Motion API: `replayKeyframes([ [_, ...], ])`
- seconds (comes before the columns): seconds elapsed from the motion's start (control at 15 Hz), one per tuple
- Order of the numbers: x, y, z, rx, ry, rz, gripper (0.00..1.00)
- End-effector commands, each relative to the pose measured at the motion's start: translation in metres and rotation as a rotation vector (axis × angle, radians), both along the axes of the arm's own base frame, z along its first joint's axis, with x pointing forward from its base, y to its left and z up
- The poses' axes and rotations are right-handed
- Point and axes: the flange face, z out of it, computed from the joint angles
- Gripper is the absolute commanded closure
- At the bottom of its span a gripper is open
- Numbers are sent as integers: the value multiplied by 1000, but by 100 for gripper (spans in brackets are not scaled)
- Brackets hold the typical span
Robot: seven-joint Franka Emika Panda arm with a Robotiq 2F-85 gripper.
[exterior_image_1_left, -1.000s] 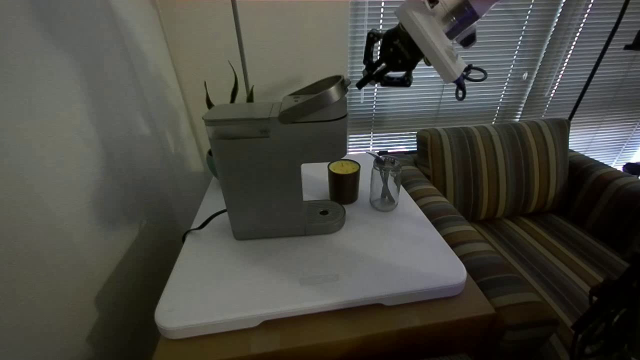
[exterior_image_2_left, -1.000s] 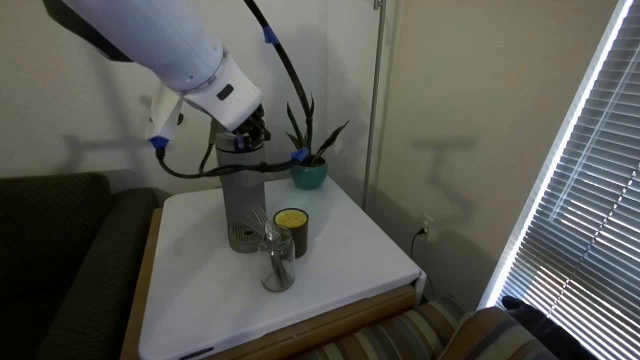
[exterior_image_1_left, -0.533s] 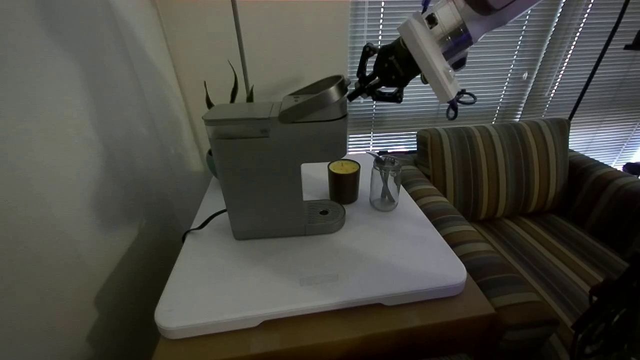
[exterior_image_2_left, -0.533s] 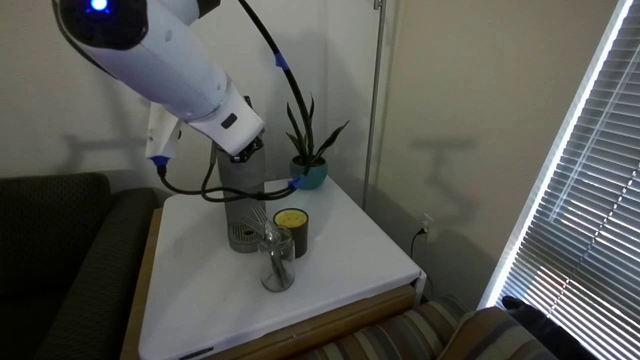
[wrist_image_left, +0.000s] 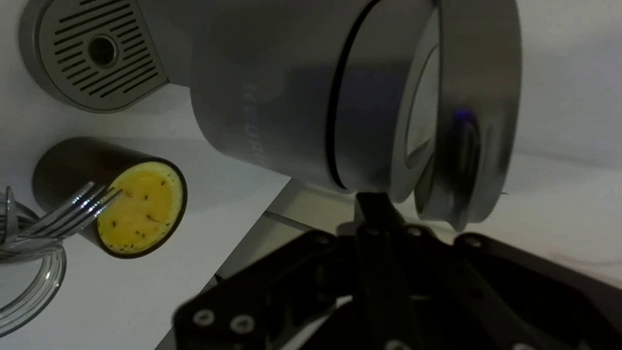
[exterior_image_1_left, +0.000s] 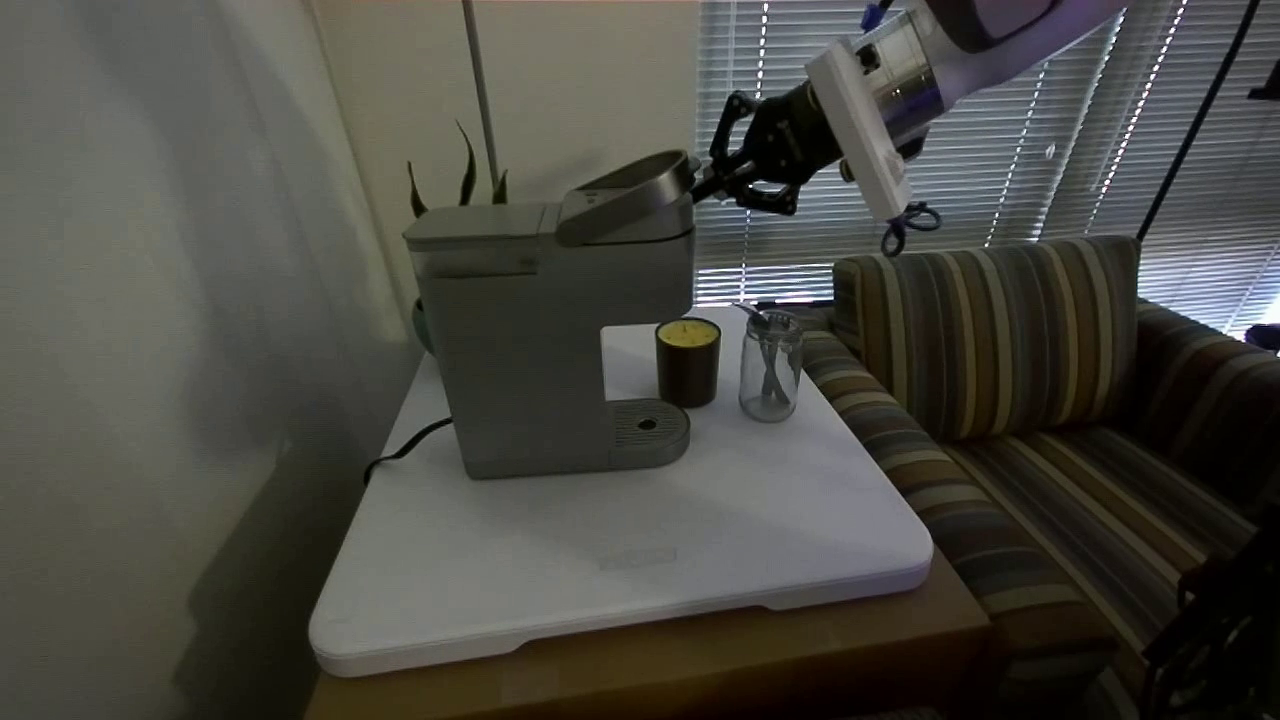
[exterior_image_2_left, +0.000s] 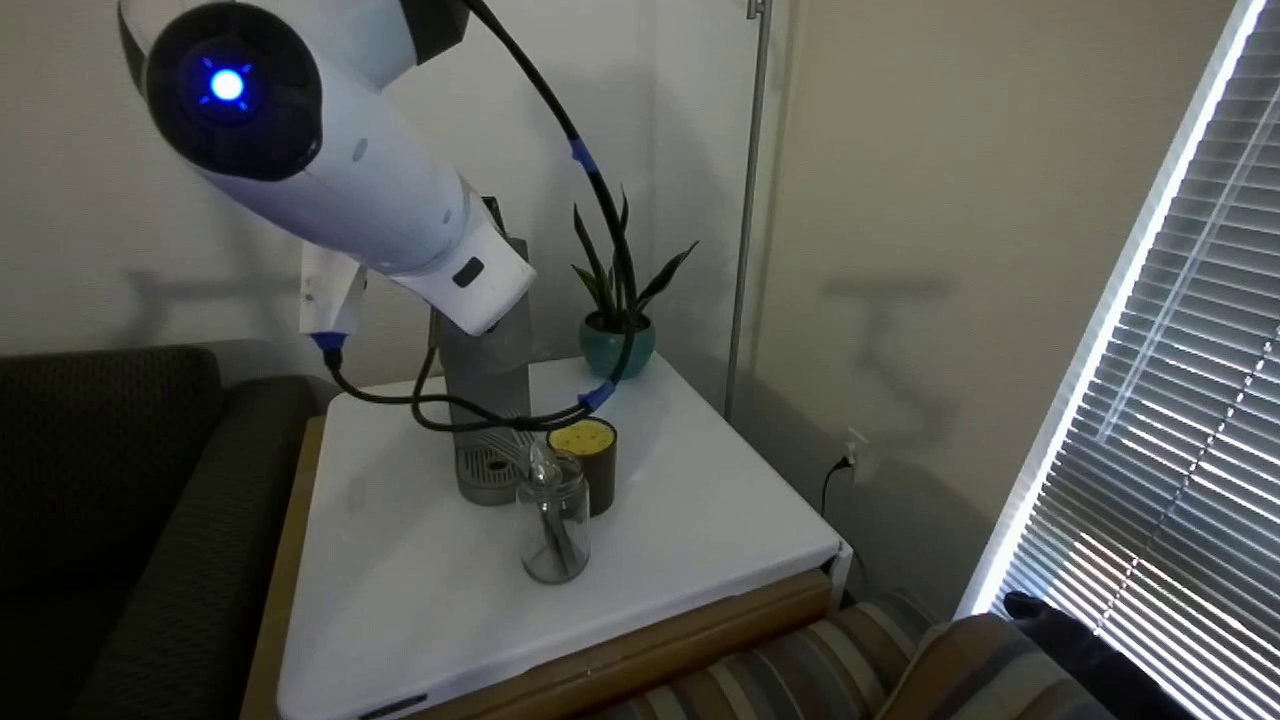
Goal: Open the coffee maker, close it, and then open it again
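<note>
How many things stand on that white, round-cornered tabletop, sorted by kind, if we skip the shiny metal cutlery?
Boxy grey coffee maker: 1
Dark brown cylindrical cup with a yellow filling: 1
Clear cylindrical glass jar: 1
Round teal pot with a leafy plant: 1
Total: 4

The white, round-cornered table (exterior_image_1_left: 720, 530) carries a boxy grey coffee maker (exterior_image_1_left: 540, 350), a dark, yellow-filled cylindrical cup (exterior_image_1_left: 688, 365), a clear glass jar (exterior_image_1_left: 769, 372), a round teal pot (exterior_image_2_left: 603, 352) and a thin black cord (exterior_image_1_left: 412, 445).
</note>
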Motion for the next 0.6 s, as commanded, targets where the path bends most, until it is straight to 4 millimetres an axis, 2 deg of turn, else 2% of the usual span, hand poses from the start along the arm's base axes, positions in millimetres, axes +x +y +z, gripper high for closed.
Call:
replayKeyframes([
  [0.0, -3, -1, -10, 27, -22, 14, 100],
  [0.33, -8, -1, -10, 25, 1, 24, 100],
  [0.53, -14, -2, -2, -8, 14, 37, 100],
])
